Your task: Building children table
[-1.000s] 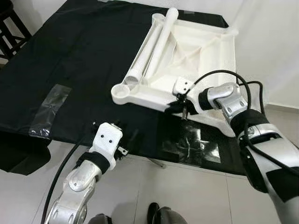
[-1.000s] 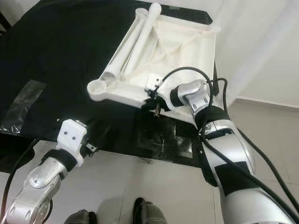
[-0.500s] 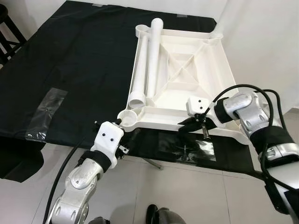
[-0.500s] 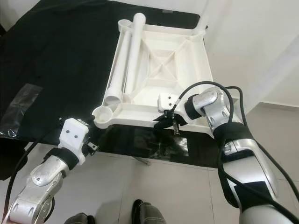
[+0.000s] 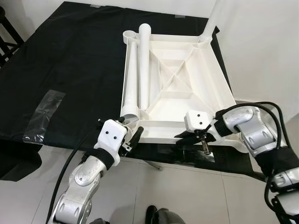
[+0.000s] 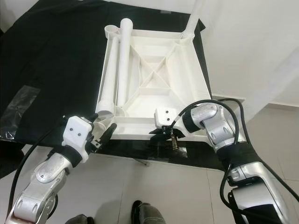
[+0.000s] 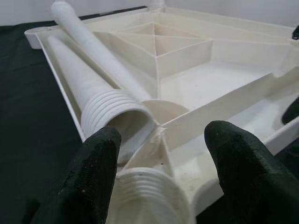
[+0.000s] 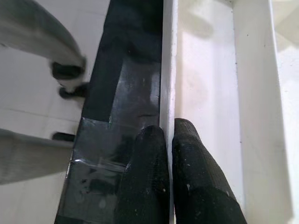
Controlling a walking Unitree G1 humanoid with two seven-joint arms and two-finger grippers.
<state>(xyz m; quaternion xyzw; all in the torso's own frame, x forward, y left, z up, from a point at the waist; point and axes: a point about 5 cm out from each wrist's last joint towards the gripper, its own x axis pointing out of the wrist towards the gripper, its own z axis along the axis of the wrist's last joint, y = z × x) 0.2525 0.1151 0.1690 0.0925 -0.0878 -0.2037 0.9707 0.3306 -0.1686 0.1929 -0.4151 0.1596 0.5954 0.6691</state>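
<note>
A white tabletop lies upside down on the black-covered table, its near rim along the front edge. Two loose white leg tubes rest inside it along its left side. A third leg stands upright in the far right corner. My right gripper is shut on the near rim, which is pinched between its fingers. My left gripper is open at the near left corner, just before the threaded corner socket and a tube's ribbed end.
Clear tape patches stick to the black cloth at the left and under the tabletop's near edge. A dark chair stands far left. A white wall is at the right. Grey tiled floor lies below the front edge.
The tabletop has turned from a slanted position to lie square with the table's front edge and has come nearer, held by my right gripper. My left gripper has moved to the near left corner.
</note>
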